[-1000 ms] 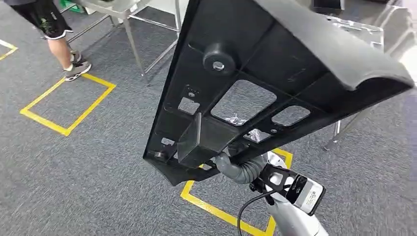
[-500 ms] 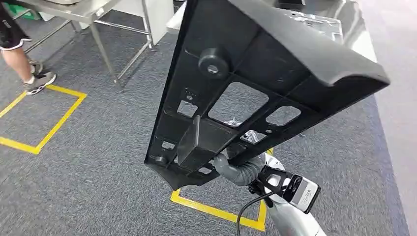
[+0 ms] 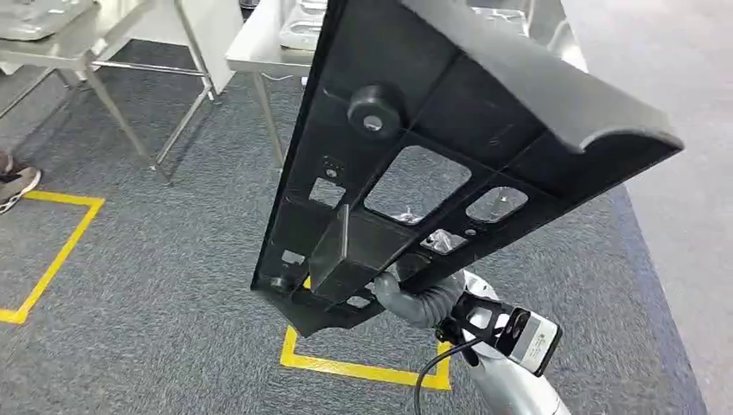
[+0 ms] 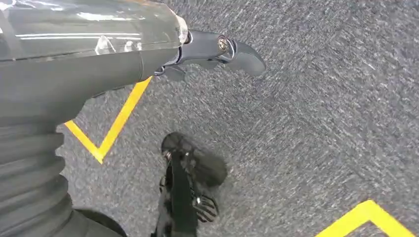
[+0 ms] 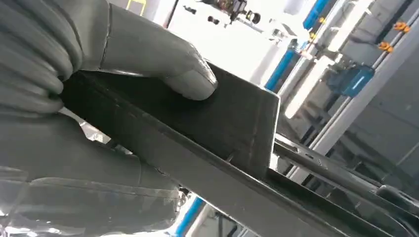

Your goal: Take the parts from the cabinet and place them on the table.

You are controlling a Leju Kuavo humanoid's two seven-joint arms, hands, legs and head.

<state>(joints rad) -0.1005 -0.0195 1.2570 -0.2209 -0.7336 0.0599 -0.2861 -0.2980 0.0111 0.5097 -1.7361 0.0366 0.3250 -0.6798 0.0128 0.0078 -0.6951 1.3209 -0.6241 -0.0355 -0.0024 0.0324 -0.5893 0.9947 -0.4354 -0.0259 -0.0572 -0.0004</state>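
While the right hand [image 3: 415,298] grips the black plastic panel [image 3: 449,138] aloft, short of the steel table [image 3: 259,52], placing remains; left hand [image 4: 217,49] hangs empty, fingers apart.

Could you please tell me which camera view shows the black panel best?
The head view: the black panel appears nearly whole, held by the right hand. The right wrist view shows its gripped edge; the left wrist view shows floor.

Grey carpet [image 3: 156,285], yellow tape lines [image 3: 363,370]; steel tables [image 3: 259,54] at far side.
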